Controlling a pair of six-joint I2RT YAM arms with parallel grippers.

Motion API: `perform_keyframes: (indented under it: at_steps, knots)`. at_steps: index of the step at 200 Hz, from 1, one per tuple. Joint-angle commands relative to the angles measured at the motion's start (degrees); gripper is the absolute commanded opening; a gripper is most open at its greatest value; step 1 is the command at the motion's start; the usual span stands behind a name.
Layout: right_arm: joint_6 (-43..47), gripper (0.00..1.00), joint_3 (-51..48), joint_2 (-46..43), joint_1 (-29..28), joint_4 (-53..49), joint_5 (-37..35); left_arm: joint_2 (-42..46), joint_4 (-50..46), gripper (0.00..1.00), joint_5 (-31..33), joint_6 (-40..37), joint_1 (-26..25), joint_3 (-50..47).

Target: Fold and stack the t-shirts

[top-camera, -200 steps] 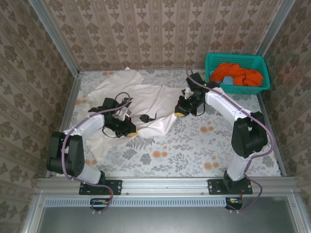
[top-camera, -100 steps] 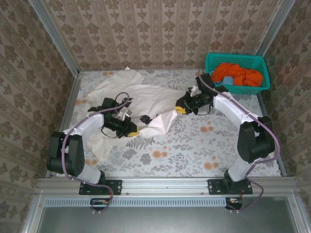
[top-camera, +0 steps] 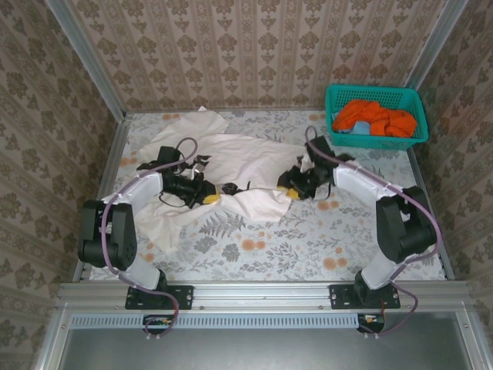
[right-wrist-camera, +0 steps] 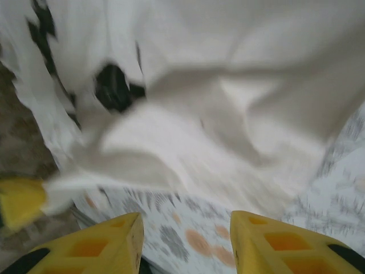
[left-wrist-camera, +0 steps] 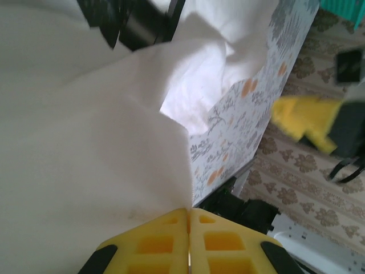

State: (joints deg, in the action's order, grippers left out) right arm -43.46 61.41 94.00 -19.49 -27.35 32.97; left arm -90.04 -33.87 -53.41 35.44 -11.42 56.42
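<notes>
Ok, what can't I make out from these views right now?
Left wrist: the left claw is shut on the cream shirt, but bunched cloth hides how many layers it pinches.
Right wrist: motion blur makes the shirt's black marks unreadable beyond the open right claw.
Top: the left arm and right arm cover parts of the shirt, hiding its folds there.
Top: the orange shirts are heaped in the basket, so their count is unclear.
</notes>
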Motion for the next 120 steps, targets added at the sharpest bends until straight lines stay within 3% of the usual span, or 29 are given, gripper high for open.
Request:
perform_keyframes:
  at_steps: [1, 36, 73, 105, 120]
  knots:
    - [0.66, 0.45, -6.42, -0.94, -3.62, 3.73, -0.58, -1.8, 2.15, 0.07, 2.2, 3.08, 0.26, 1.91]
    - [-2.41, 0.44, -8.0, 1.41, -8.13, 6.29, -5.59, -3.47, 0.17, 0.08, 1.97, 1.2, 0.26, 3.43]
    - [-3.63, 0.42, -2.7, 8.9, -11.19, 3.1, -11.67, -4.27, -0.23, 0.08, 1.83, 0.68, 0.26, 3.7]
    - [-2.83, 0.29, 0.61, 13.87, -11.67, -0.49, -14.17, -4.09, -0.73, 0.08, 2.58, 0.08, 0.25, 3.89]
    - [-2.36, 0.14, 0.69, 13.9, -11.75, -1.03, -14.99, -3.92, -1.32, 0.07, 3.11, -0.41, 0.26, 3.9]
